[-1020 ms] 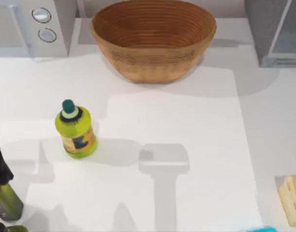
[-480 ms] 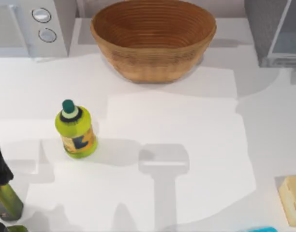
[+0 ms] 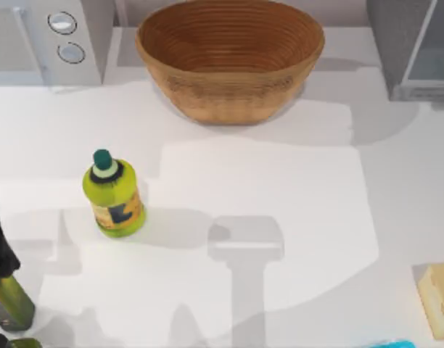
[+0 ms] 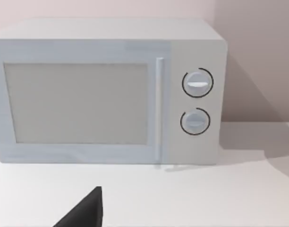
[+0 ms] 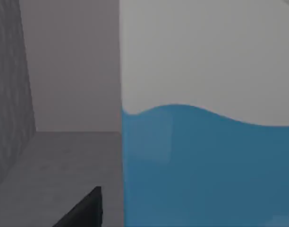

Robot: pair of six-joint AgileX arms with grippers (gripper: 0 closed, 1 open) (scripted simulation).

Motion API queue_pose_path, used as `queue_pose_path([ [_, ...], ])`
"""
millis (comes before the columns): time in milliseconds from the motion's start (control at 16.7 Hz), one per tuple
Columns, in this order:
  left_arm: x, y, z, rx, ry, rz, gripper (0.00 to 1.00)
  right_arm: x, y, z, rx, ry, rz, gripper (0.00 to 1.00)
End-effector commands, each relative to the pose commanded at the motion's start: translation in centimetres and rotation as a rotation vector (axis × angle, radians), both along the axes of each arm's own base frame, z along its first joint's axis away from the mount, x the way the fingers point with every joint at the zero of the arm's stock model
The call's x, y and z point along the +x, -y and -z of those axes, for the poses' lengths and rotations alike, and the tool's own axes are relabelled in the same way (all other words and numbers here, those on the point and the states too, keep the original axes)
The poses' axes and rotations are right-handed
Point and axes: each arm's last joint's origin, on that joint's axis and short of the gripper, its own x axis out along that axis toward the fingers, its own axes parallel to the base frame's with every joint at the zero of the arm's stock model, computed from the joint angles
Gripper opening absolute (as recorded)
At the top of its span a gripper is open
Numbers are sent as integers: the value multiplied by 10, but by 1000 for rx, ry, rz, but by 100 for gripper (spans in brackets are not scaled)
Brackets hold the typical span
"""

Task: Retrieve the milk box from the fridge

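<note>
The fridge [image 3: 393,43] is the grey cabinet at the table's back right, with its pale glassy door panel [image 3: 434,56] facing the right edge. In the right wrist view the milk box [image 5: 206,165] stands very close, white above and light blue below, on the grey fridge floor [image 5: 55,161] beside the grey inner wall [image 5: 69,71]. A dark part of my right gripper [image 5: 83,210] shows just beside the carton, apart from it. A dark part of my left gripper [image 4: 83,213] shows in the left wrist view, facing the microwave.
A light-grey microwave [image 3: 48,40] with two round knobs stands back left, and a wicker basket [image 3: 229,58] back centre. A yellow-green bottle [image 3: 113,194] stands at mid-left, a dark bottle [image 3: 4,290] at the front left, a tan block [image 3: 438,299] at the front right.
The shadow edges on the right half of the table have shifted. The bottle, basket and block have not moved.
</note>
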Motion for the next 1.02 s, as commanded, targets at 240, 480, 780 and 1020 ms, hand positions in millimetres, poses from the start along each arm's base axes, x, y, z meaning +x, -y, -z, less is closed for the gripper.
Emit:
queue_pose_path([
  [240, 0, 0, 0, 0, 0, 0, 100, 24, -1, 0, 1, -5, 0, 100],
  [480, 0, 0, 0, 0, 0, 0, 100, 24, -2, 0, 1, -6, 0, 100],
  [780, 0, 0, 0, 0, 0, 0, 100, 24, -2, 0, 1, -6, 0, 62],
  [1020, 0, 0, 0, 0, 0, 0, 100, 24, -2, 0, 1, -6, 0, 32],
])
